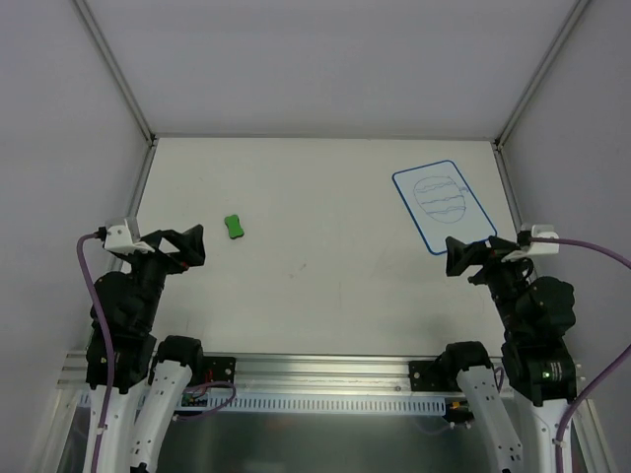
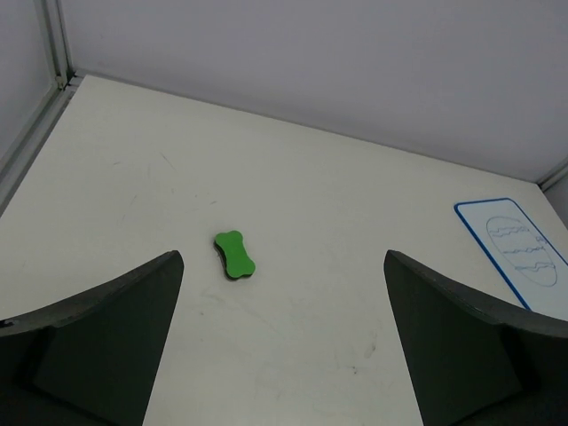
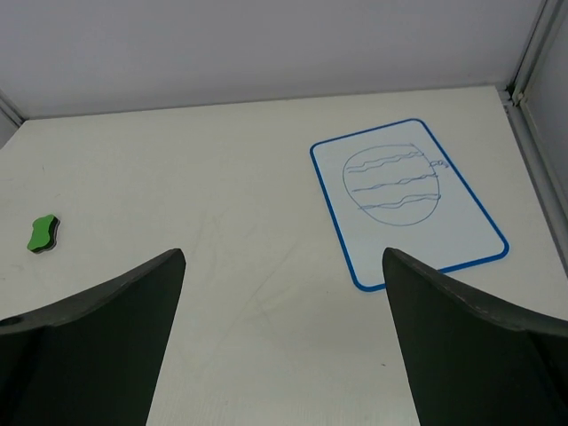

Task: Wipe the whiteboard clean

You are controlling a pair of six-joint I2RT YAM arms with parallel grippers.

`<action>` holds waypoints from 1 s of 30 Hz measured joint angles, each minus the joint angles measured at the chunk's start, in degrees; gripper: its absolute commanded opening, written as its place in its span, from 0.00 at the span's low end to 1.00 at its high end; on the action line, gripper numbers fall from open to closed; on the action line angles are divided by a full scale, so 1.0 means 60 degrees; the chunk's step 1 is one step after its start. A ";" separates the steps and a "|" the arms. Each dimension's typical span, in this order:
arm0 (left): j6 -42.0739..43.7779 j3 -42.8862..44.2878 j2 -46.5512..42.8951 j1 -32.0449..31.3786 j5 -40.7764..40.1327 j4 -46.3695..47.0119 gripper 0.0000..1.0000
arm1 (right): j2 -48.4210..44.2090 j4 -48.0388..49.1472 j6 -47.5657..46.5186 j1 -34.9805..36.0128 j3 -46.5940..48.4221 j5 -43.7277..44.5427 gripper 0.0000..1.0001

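The whiteboard (image 1: 443, 204) lies flat at the far right of the table, white with a thin blue border, bearing a blue circle crossed by wavy lines. It also shows in the right wrist view (image 3: 406, 201) and in the left wrist view (image 2: 521, 254). A small green bone-shaped eraser block (image 1: 234, 227) lies left of centre; it also shows in the left wrist view (image 2: 234, 255) and in the right wrist view (image 3: 41, 235). My left gripper (image 1: 189, 245) is open and empty, near the block. My right gripper (image 1: 460, 256) is open and empty, just in front of the whiteboard's near edge.
White walls with metal corner posts (image 1: 120, 74) enclose the table on three sides. The white tabletop (image 1: 325, 286) stretches between the block and the whiteboard. A metal rail (image 1: 325, 370) with the arm bases runs along the near edge.
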 measured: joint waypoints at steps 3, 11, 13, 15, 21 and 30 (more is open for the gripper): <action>-0.0036 -0.0178 0.0240 0.0000 0.0113 0.0000 0.99 | 0.0397 0.0051 0.0412 0.0015 -0.0280 0.0200 0.99; -0.0226 -0.0688 0.1140 0.0000 0.0499 -0.0007 0.99 | 0.3053 0.0237 0.1756 0.0025 -0.0342 0.1239 0.99; -0.0240 -0.0750 0.1319 0.0000 0.0557 -0.0011 0.99 | 0.3799 0.0288 0.1931 0.0025 -0.0339 0.1548 0.99; -0.0248 -0.0798 0.1424 0.0000 0.0586 -0.0007 0.99 | 0.4630 0.0463 0.1927 0.0025 -0.0310 0.1716 0.99; -0.0244 -0.0998 0.1457 0.0000 0.0590 -0.0004 0.99 | 0.7708 0.0907 0.1872 0.0025 0.0568 0.2007 0.99; -0.0240 -0.1053 0.1475 0.0000 0.0590 -0.0004 0.99 | 1.2305 0.1628 0.1537 0.0033 0.2426 0.1555 0.92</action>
